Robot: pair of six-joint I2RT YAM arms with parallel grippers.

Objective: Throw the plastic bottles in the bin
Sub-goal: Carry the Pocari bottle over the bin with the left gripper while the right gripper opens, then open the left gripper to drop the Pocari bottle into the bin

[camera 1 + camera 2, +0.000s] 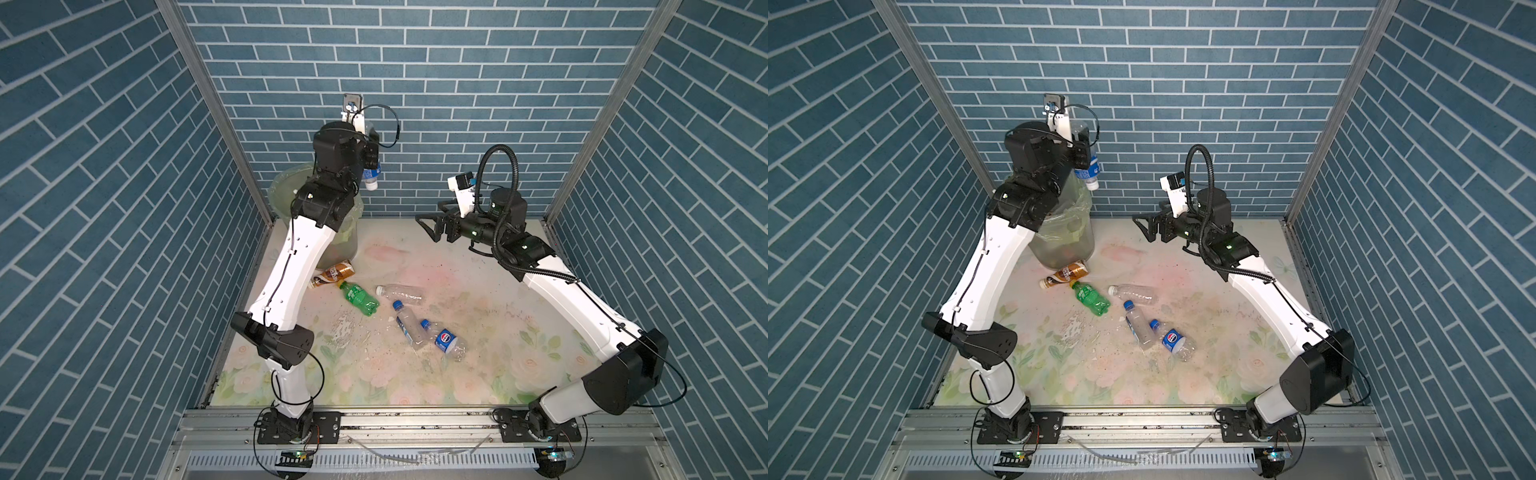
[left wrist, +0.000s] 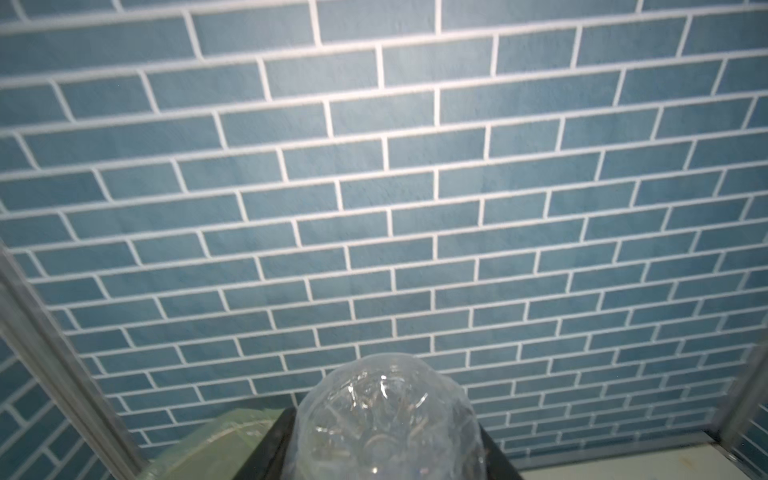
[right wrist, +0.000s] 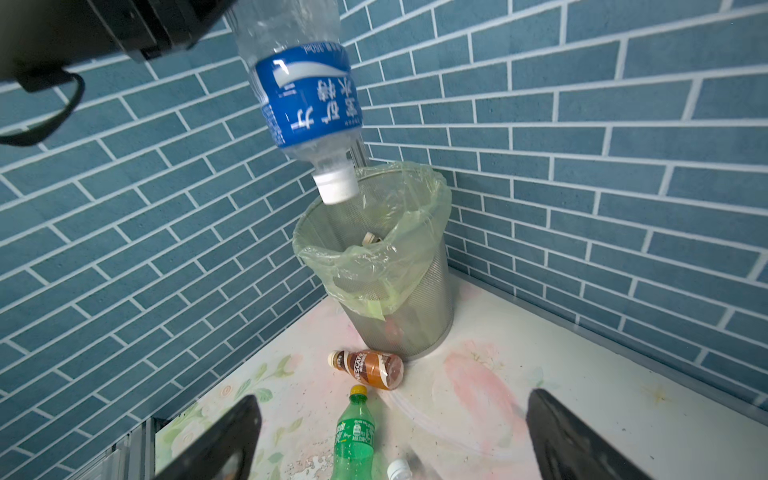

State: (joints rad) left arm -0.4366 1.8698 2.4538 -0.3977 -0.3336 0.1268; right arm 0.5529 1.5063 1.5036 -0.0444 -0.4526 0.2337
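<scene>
Bottles lying on the table: five; held bottle: one; bin: one.

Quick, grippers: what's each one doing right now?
Left gripper: shut on the blue-labelled bottle, cap pointing down.
Right gripper: open, holding nothing.

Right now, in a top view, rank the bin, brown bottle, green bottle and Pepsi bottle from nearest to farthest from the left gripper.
1. Bin, back left, just below the left gripper.
2. Brown bottle, at the bin's foot.
3. Green bottle, beside the brown one, nearer the front.
4. Pepsi bottle, mid-table.
</scene>
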